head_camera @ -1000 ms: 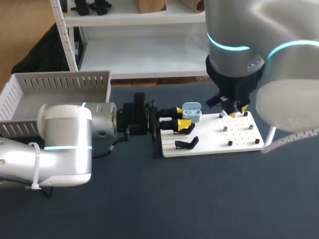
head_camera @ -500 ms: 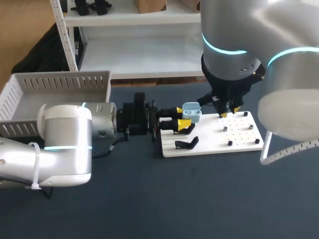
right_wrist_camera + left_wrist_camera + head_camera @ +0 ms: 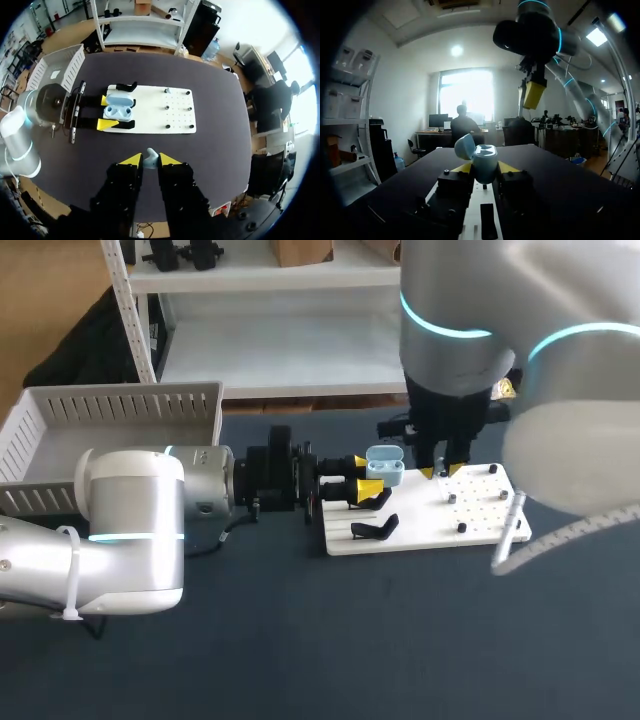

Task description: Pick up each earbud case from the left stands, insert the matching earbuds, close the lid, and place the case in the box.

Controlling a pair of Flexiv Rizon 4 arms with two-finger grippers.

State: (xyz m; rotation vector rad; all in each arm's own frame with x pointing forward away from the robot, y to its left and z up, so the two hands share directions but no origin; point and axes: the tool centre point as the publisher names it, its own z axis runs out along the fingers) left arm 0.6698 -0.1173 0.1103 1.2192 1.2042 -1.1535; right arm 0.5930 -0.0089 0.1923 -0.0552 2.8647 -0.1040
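My left gripper (image 3: pixel 364 476) is clamped on the light blue earbud case (image 3: pixel 385 468), one yellow tip on each long side. It holds the case at the left edge of the white board (image 3: pixel 480 525), with the lid (image 3: pixel 464 146) standing open. My right gripper (image 3: pixel 146 159) hangs above the board, near the case, and its fingers are pressed together on a small pale earbud (image 3: pixel 150 158). I judge the earbud is very light, smooth and slippery, so a pinch at its thicker body with mild force seems best, because it may twist or jump out. The case looks like stiff plastic, but the hinge of the lid is probably the weak part, so I would not push against the lid. A black stand (image 3: pixel 374 530) sits on the board just beside the case, which leaves little room on that side. From above, the approach is free. The box (image 3: pixel 60 430) waits well apart at the far left of the table (image 3: pixel 300 640), behind my left arm.
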